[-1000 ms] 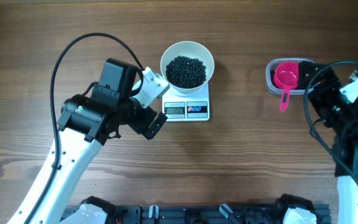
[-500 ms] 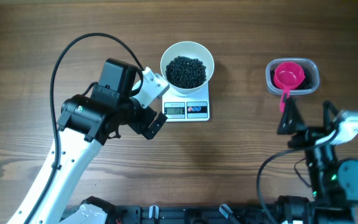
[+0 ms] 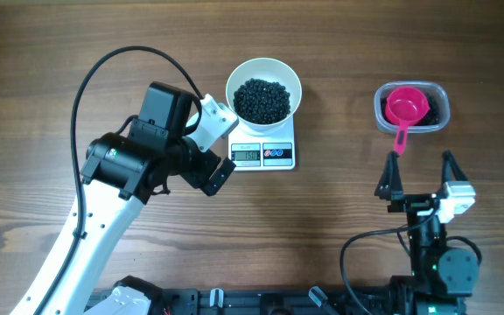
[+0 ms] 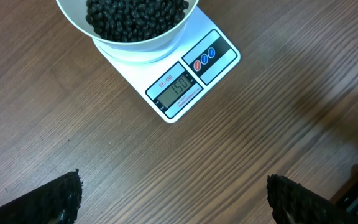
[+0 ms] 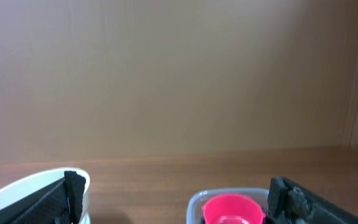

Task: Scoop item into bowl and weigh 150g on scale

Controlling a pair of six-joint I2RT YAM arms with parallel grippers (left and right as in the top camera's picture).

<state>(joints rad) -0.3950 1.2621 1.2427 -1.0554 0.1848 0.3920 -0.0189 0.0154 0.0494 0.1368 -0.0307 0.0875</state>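
The white bowl [image 3: 263, 72] stands on the scale [image 3: 277, 155] and holds a heap of the black beads [image 3: 262, 101]. In the left wrist view the bowl [image 4: 135, 46] with its beads [image 4: 135, 12] sits on the scale [image 4: 219, 53], whose display reads 150. My left gripper [image 3: 222, 147] hangs open just left of the scale, with bare wood between its fingers [image 4: 61, 199]. My right gripper [image 3: 419, 178] stands open near the front edge, a little short of the pink scoop [image 3: 405, 107], and holds nothing. The pink scoop [image 5: 232, 208] shows between its fingers.
The pink scoop lies in a clear plastic tub [image 3: 441, 103] at the back right, its handle sticking out toward the front; dark beads show in the tub. The left arm's black cable [image 3: 103, 70] loops over the table's left part. A black rail runs along the front edge.
The right arm has swung from the table's right edge beside the tub to the near edge, folding back. Its gripper has stayed open. Left arm, bowl and scale have not moved.
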